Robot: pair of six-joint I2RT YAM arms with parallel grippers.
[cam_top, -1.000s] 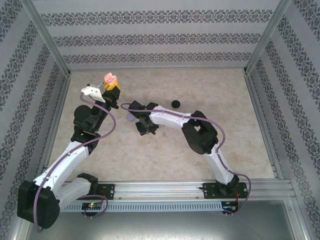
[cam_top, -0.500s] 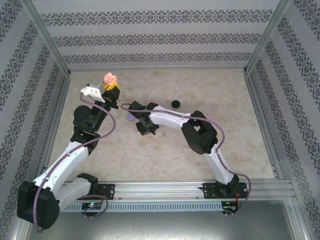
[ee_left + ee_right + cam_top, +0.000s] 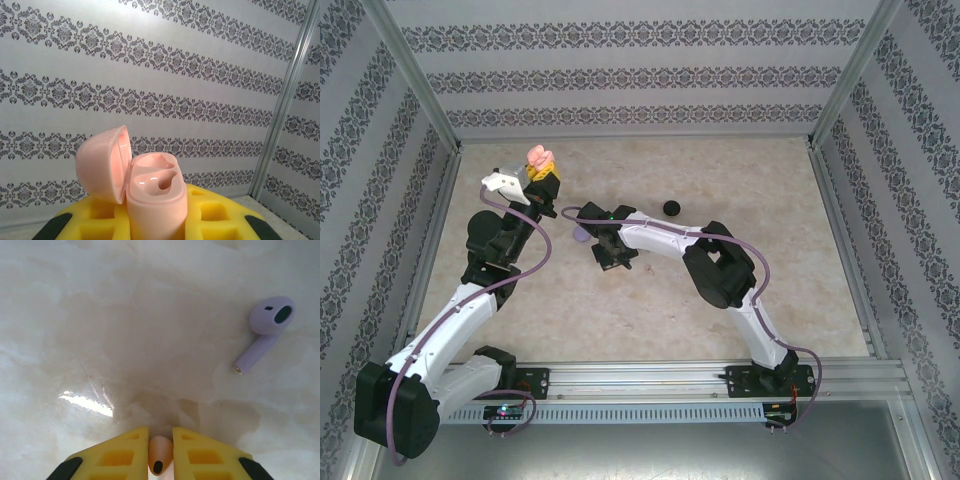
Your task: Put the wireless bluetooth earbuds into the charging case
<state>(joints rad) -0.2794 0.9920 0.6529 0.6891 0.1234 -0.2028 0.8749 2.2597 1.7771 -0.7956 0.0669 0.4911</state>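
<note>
My left gripper (image 3: 544,178) is raised at the back left, shut on a pale pink charging case (image 3: 539,157). In the left wrist view the case (image 3: 156,200) stands upright between the yellow fingers (image 3: 220,220); its lid (image 3: 102,162) is hinged open to the left and both wells are bare. My right gripper (image 3: 610,254) is down at the table's middle. Its yellow fingers (image 3: 205,452) press on a pale pink earbud (image 3: 160,456) just above the surface. A lilac earbud (image 3: 267,325) lies on the table, ahead and to the right of them.
A small black round case (image 3: 671,208) sits on the marble-look table (image 3: 750,170) behind the right arm. A lilac object (image 3: 580,236) lies just left of the right gripper. Patterned walls and metal rails enclose the table.
The right gripper's fingers have closed in on the pale pink earbud. The left arm has kept still with the open case.
</note>
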